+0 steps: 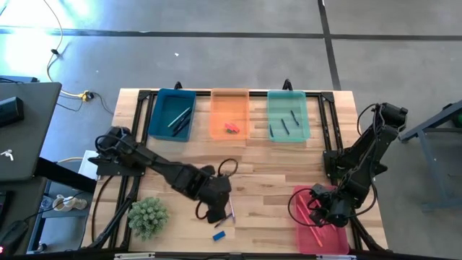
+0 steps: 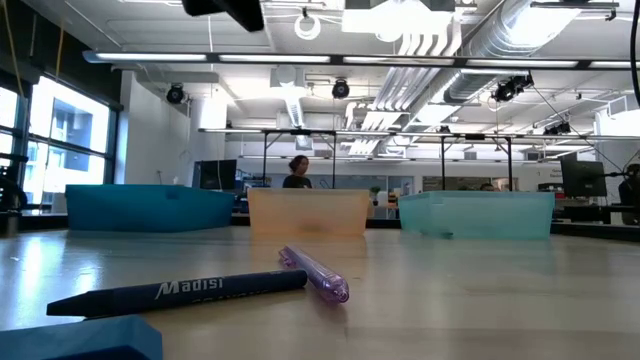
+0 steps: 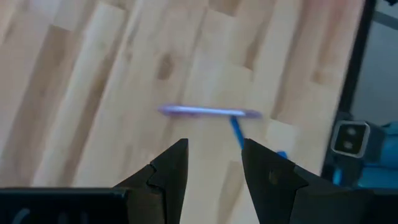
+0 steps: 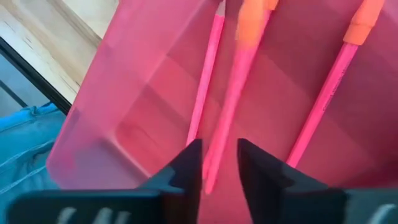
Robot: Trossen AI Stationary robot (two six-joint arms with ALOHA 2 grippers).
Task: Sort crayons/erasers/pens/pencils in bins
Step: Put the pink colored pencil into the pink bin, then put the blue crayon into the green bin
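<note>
My left gripper (image 3: pixel 214 152) hangs open, pointing down, above a purple pen (image 3: pixel 208 112) and a dark blue crayon (image 3: pixel 237 132). Both lie flat on the wood near the table's front edge, the pen (image 1: pixel 231 214) just right of the gripper (image 1: pixel 215 211). A blue eraser (image 1: pixel 219 235) lies nearer the front edge. My right gripper (image 4: pixel 217 168) stands open over the pink bin (image 1: pixel 332 242). An orange-topped pink pencil (image 4: pixel 233 93) runs down into the gap between its fingers, with three more pink pencils beside it in the bin. My left gripper touches nothing. My right gripper has the lower end of the orange-topped pencil (image 4: pixel 211 174) in the gap between its fingers, close to one finger (image 4: pixel 189 168). Whether that finger touches it I cannot tell.
At the far edge stand the blue bin (image 1: pixel 155 115), the orange bin (image 1: pixel 214 115) and the teal bin (image 1: pixel 271 108), each with a few items inside. A small green plant (image 1: pixel 148 217) stands at the front left. Black frame rails run along the table's sides.
</note>
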